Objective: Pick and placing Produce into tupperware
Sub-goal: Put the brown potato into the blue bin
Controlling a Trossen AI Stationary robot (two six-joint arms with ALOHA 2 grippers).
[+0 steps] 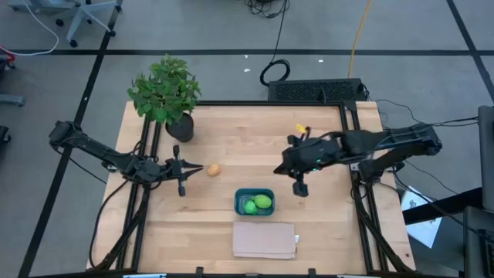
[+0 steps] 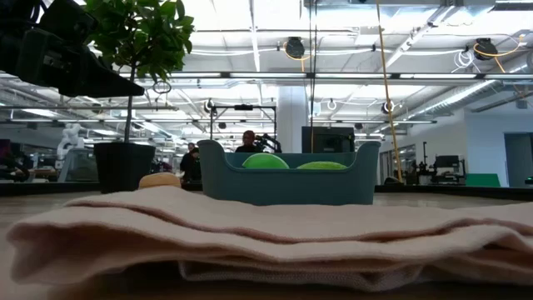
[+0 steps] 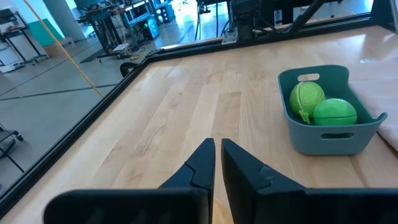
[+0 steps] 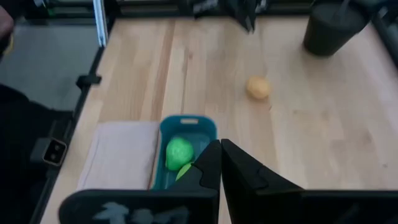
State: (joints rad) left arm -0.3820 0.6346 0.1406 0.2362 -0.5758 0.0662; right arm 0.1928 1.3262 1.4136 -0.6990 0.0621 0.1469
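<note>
- The right gripper [image 1: 299,188] is hanging above the table [image 1: 255,139] just up and to the right of the teal tupperware [image 1: 254,201] in the overhead view, its fingers [image 4: 211,163] pressed together with nothing between them.
- The left gripper [image 1: 181,171] is held well above the left-centre of the table, its fingers [image 3: 205,163] nearly touching, only a thin slit showing between them — nothing is being pinched.
- The tupperware is resting on the wood near the front middle of the table, and two bright green produce pieces are lying inside it side by side: the lighter, ridged one [image 3: 306,98] and the rounder, deeper green one [image 3: 335,112], touching each other.
- The orange-tan produce [image 1: 213,170] is still lying on the bare wood, outside the container — it is sitting just beside the left gripper's fingertips, between that gripper and the tupperware, touching neither.
- A folded beige cloth [image 1: 265,239] is lying flat just in front of the tupperware, close to its near wall; from table height it is filling the foreground.
- A leafy potted plant [image 1: 167,93] is standing at the back left corner of the table, well apart from the container.
- Across the room, behind the tupperware in the low view, a person [image 2: 248,142] is sitting partly hidden by its rim.
</note>
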